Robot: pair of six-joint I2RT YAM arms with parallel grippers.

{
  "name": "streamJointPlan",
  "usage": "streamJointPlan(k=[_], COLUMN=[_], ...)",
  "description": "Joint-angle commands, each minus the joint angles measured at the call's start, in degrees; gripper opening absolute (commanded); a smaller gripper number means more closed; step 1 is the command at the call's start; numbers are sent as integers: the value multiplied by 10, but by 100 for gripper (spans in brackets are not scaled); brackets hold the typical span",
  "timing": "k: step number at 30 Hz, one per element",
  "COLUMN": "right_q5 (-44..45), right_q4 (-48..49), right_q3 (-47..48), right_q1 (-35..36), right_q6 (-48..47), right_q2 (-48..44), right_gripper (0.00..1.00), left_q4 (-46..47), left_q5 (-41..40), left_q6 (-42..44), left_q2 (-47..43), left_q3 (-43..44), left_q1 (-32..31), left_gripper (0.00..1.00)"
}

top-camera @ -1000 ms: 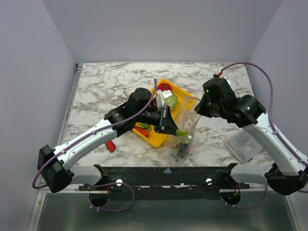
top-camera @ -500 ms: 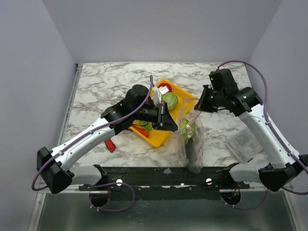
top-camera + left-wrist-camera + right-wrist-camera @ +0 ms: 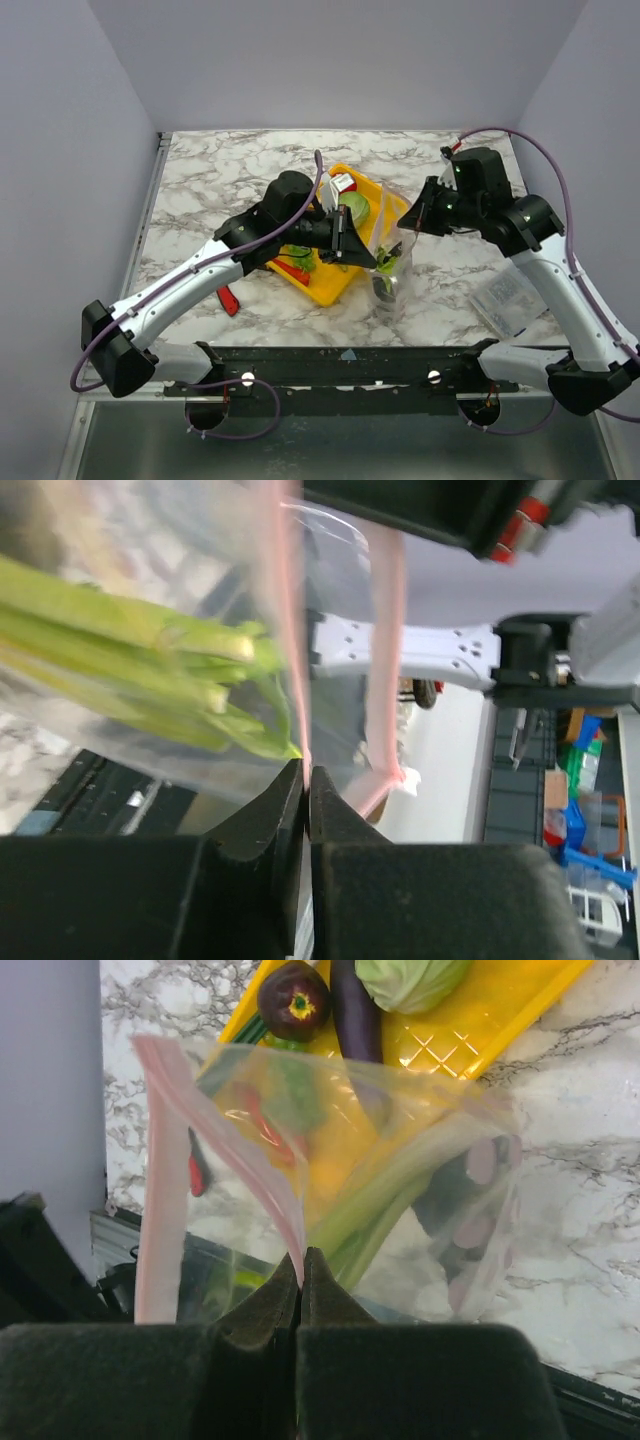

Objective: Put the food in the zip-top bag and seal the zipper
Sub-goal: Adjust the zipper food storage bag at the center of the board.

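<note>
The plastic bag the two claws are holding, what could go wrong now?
The left gripper and right gripper each pinch only a thin bit of the zipper strip, so the floppy zip-top bag could slip free and spill its green stalks. Also, eggplants lie on the yellow tray, and both grippers are busy, so sealing now would probably leave them out.

The clear plastic zip-top bag (image 3: 392, 262) hung between left gripper (image 3: 305, 778) and right gripper (image 3: 300, 1260), at the yellow plastic tray's (image 3: 335, 288) right edge, pale-green leek (image 3: 380, 1200) inside.
</note>
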Motion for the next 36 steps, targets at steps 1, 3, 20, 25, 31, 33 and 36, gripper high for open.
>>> streamJointPlan(k=[1,3,20,25,31,33,36], right_q5=[-25,-25,-32,19,37,29,46], right_q4=[9,14,99,96,66,77,97], right_q3=[24,24,-36,-74,-81,-93,-129], right_q1=[-3,-2,-4,-3,-3,-3,-3], right_q6=[-1,-11,5,33,57,65,65], right_q2=[-25,-34,-113,-138,-122,-121,-118], right_gripper=[1,0,1,1,1,0,0], left_q4=[-11,-28,22,28,-25,-26,-15], left_q5=[-5,-28,23,16,-32,-46,-56], left_q6=[28,48,34,51,91,92,87], left_q2=[-46,-45,-7,-50,-94,-102,-99], left_q3=[72,68,55,12,-30,-59,-103], left_q1=[-32,-22,-22,-16,7,20,31], left_gripper=[13,16,29,49,52,52,50])
